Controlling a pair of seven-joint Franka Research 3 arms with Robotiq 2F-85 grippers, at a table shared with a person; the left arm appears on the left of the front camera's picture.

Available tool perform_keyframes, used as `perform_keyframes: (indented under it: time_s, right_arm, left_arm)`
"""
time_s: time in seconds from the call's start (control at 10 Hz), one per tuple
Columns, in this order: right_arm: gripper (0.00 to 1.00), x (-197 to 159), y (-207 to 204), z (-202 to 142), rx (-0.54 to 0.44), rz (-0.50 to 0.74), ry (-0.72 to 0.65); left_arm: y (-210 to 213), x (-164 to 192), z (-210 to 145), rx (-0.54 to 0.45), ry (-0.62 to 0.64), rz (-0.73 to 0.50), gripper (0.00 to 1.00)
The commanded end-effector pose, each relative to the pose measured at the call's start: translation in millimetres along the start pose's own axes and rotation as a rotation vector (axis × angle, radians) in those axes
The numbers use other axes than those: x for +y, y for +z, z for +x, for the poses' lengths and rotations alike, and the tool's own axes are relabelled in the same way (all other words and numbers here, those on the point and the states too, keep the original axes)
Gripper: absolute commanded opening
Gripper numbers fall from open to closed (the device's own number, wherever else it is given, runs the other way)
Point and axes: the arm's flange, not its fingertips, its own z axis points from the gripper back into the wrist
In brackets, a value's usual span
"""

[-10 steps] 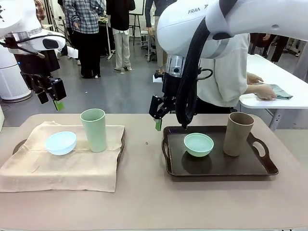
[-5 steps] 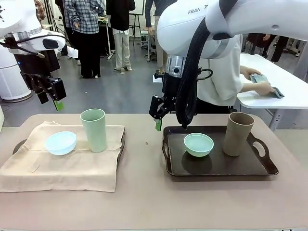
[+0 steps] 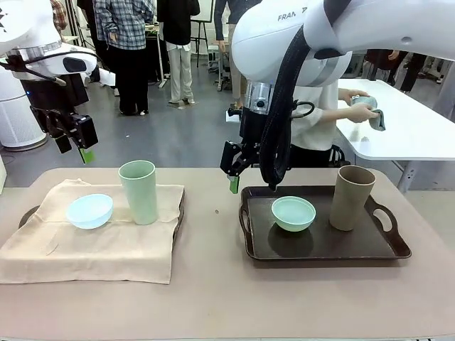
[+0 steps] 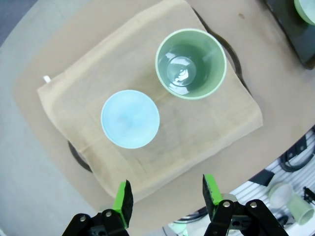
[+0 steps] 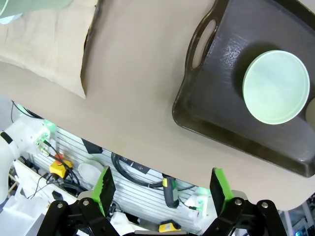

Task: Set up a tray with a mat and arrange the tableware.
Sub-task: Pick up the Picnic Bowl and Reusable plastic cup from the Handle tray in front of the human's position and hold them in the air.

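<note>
A beige mat (image 3: 99,241) covers the left tray (image 3: 179,213); on it stand a pale blue bowl (image 3: 89,210) and a light green cup (image 3: 138,192). The dark right tray (image 3: 320,245) holds a mint green bowl (image 3: 293,213) and a tan cup (image 3: 352,197). My left gripper (image 3: 75,149) hangs open and empty above the mat's front edge. From its wrist view the gripper (image 4: 167,194) looks down on the blue bowl (image 4: 130,118) and green cup (image 4: 191,64). My right gripper (image 3: 231,174) hovers open and empty near the right tray's left end (image 5: 221,98), with the mint bowl (image 5: 275,87) off to its right.
Bare table runs between the two trays and along the front edge. A person in a white top stands behind the right tray, holding a grey cloth (image 3: 370,110) over a white side table (image 3: 412,135). Other people stand far back.
Both arms and all tableware have stayed put. The person's hand has lifted the grey cloth off the side table.
</note>
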Motion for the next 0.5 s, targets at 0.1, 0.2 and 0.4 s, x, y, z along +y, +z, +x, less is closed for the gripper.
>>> perform_keyframes:
  time_s: [0.1, 0.2, 0.4]
  right_arm:
    - [1.0, -13, 8, -22, 0.006, -0.034, -0.045]
    - [1.0, -39, 10, -46, -0.002, -0.029, -0.125]
    - [1.0, -90, -2, -91, -0.006, 0.06, -0.246]
  left_arm:
    - [18, 5, -9, -0.019, 0.018, -0.078, 0.75]
    - [24, 16, -20, 0.022, 0.126, -0.148, 0.75]
    - [28, 27, -44, 0.04, 0.191, -0.221, 0.75]
